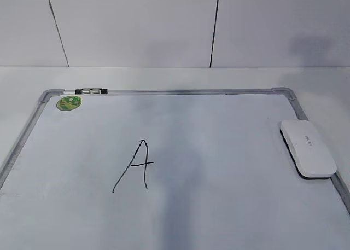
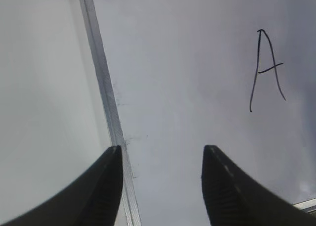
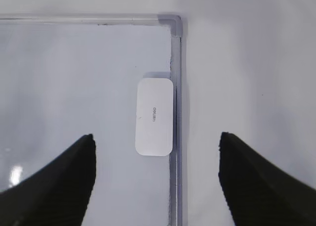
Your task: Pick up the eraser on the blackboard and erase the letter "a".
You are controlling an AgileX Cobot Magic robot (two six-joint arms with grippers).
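The white eraser (image 1: 308, 149) lies on the blackboard (image 1: 191, 91) against its right frame, near the far right corner. In the right wrist view the eraser (image 3: 154, 116) lies flat beside the frame (image 3: 176, 87), and my right gripper (image 3: 157, 135) hangs open above it, apart from it. My left gripper (image 2: 163, 149) is open and empty above the board's left frame (image 2: 103, 77). No small cursive "a" shows in any view. The only writing is a tall angular capital "A" (image 1: 139, 165) left of the board's middle, also in the left wrist view (image 2: 269, 68). Neither gripper shows in the exterior view.
A round green sticker (image 1: 69, 103) sits in the board's far left corner. A small black clip (image 1: 91, 91) sits on the far frame. The board lies on a white table (image 1: 164, 77) with a white panelled wall behind.
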